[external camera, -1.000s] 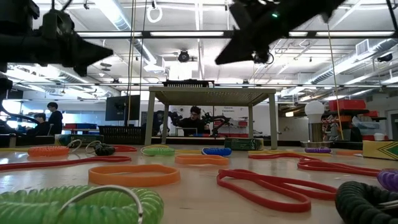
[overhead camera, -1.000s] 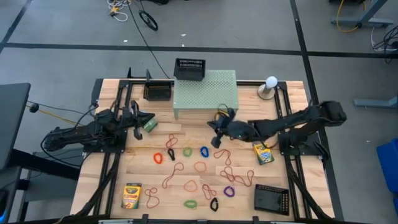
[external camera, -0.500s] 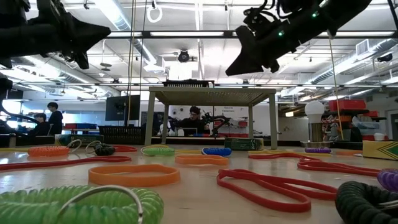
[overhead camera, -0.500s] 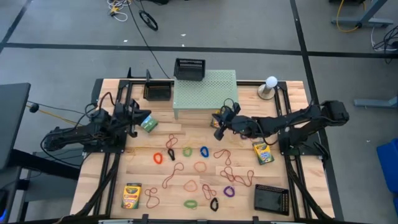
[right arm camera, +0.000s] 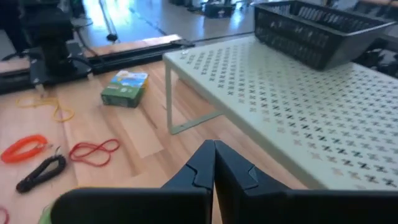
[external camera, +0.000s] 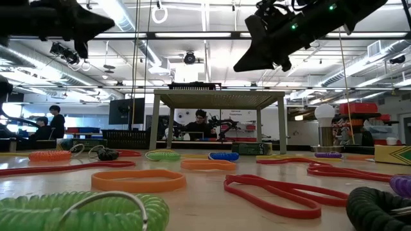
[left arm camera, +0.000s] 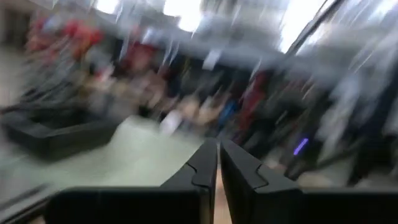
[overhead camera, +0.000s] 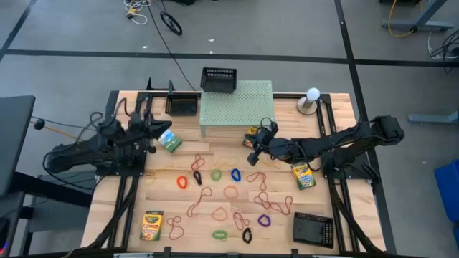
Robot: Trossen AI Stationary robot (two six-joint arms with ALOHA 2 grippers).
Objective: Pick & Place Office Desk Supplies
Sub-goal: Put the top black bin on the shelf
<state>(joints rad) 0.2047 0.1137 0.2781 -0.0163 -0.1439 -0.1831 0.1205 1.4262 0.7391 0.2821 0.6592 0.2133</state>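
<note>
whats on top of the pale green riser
A black mesh tray sits at the far edge of the pale green riser; the rest of its top looks bare. What the tray holds cannot be seen.

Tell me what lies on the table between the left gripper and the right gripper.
High view: a crayon box just past the left gripper, then bare wood in front of the green riser up to a second crayon box beside the right gripper.
</note>
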